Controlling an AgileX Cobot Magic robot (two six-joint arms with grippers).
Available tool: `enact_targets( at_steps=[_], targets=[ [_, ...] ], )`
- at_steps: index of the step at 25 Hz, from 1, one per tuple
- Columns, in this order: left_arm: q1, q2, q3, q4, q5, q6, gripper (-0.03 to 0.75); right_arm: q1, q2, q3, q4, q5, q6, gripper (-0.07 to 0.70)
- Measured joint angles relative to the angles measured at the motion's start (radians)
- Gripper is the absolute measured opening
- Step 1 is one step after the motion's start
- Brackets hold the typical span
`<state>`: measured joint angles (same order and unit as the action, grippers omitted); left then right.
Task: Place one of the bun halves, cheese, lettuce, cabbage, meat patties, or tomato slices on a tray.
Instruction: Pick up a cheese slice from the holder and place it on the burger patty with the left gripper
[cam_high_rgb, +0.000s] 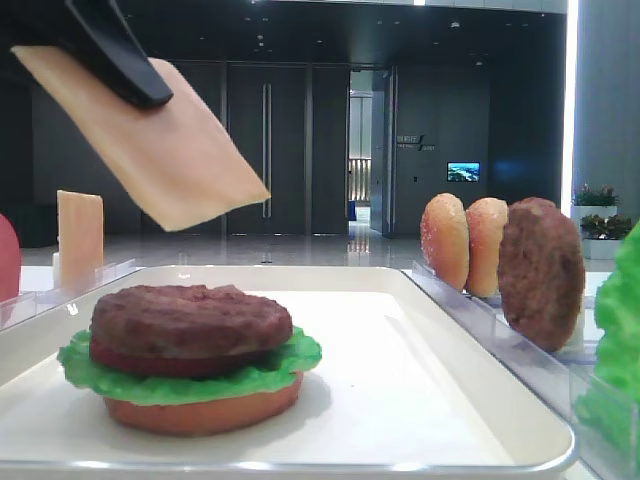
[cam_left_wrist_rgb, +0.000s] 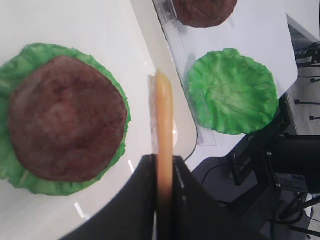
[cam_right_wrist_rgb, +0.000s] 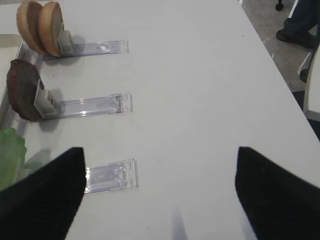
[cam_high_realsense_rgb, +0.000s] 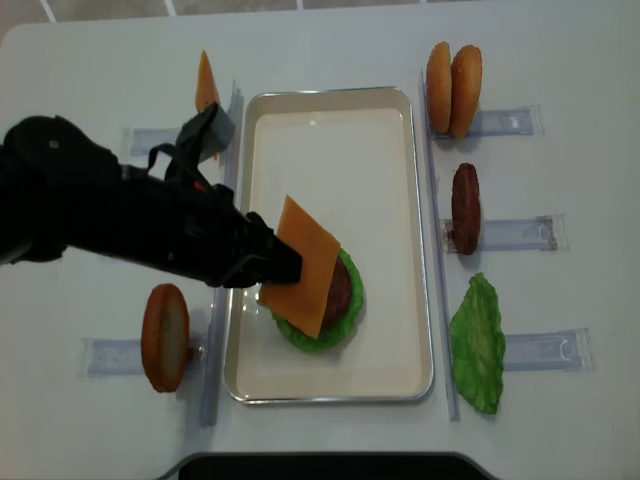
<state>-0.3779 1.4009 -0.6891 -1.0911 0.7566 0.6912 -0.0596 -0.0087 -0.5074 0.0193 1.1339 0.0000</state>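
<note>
My left gripper (cam_high_realsense_rgb: 285, 265) is shut on a thin square slice of cheese (cam_high_realsense_rgb: 305, 265) and holds it tilted in the air above the stacked burger. Seen edge-on in the left wrist view, the cheese (cam_left_wrist_rgb: 163, 115) sits pinched between the black fingers (cam_left_wrist_rgb: 145, 200). Below it a brown meat patty (cam_high_rgb: 190, 318) lies on green lettuce (cam_high_rgb: 280, 365), a red slice and a bun half (cam_high_rgb: 200, 412), all on the cream tray (cam_high_realsense_rgb: 400, 200). My right gripper (cam_right_wrist_rgb: 160, 195) is open over bare table, with nothing between its fingers.
Clear racks flank the tray. To the right stand two bun halves (cam_high_realsense_rgb: 452, 75), a patty (cam_high_realsense_rgb: 465, 208) and a lettuce leaf (cam_high_realsense_rgb: 478, 340). To the left are another cheese slice (cam_high_realsense_rgb: 205, 85) and a bun half (cam_high_realsense_rgb: 165, 337).
</note>
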Motion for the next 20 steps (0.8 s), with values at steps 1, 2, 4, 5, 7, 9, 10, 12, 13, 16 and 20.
enact_targets(
  at_steps=[1, 2, 4, 5, 7, 9, 10, 12, 13, 16, 20],
  targets=[
    [0.000, 0.002, 0.005, -0.013, -0.003, 0.018, 0.036, 0.000, 0.000, 0.000, 0.000, 0.000, 0.000, 0.577],
    [0.000, 0.005, 0.009, -0.028, -0.007, 0.034, 0.036, 0.000, 0.000, 0.000, 0.000, 0.000, 0.000, 0.577],
    [0.000, 0.021, 0.011, -0.061, -0.015, 0.068, 0.036, 0.000, 0.000, 0.000, 0.000, 0.000, 0.000, 0.577],
    [0.000, 0.031, 0.011, -0.076, -0.021, 0.084, 0.036, 0.000, 0.000, 0.000, 0.000, 0.000, 0.000, 0.577],
    [0.000, 0.053, 0.011, -0.103, -0.035, 0.098, 0.036, 0.000, 0.000, 0.000, 0.000, 0.000, 0.000, 0.577],
    [0.000, 0.082, 0.011, -0.117, -0.043, 0.104, 0.036, 0.000, 0.000, 0.000, 0.000, 0.000, 0.000, 0.577],
    [0.000, 0.097, 0.011, -0.120, -0.044, 0.105, 0.036, 0.000, 0.000, 0.000, 0.000, 0.000, 0.000, 0.577],
    [0.000, 0.122, 0.011, -0.125, -0.044, 0.106, 0.036, 0.000, 0.000, 0.000, 0.000, 0.000, 0.000, 0.577],
    [0.000, 0.131, 0.011, -0.128, -0.044, 0.106, 0.036, 0.000, 0.000, 0.000, 0.000, 0.000, 0.000, 0.577],
    [0.000, 0.150, 0.011, -0.136, -0.048, 0.121, 0.036, 0.000, 0.000, 0.000, 0.000, 0.000, 0.000, 0.577],
    [0.000, 0.153, 0.011, -0.141, -0.058, 0.123, 0.036, 0.000, 0.000, 0.000, 0.000, 0.000, 0.000, 0.577]
  ],
)
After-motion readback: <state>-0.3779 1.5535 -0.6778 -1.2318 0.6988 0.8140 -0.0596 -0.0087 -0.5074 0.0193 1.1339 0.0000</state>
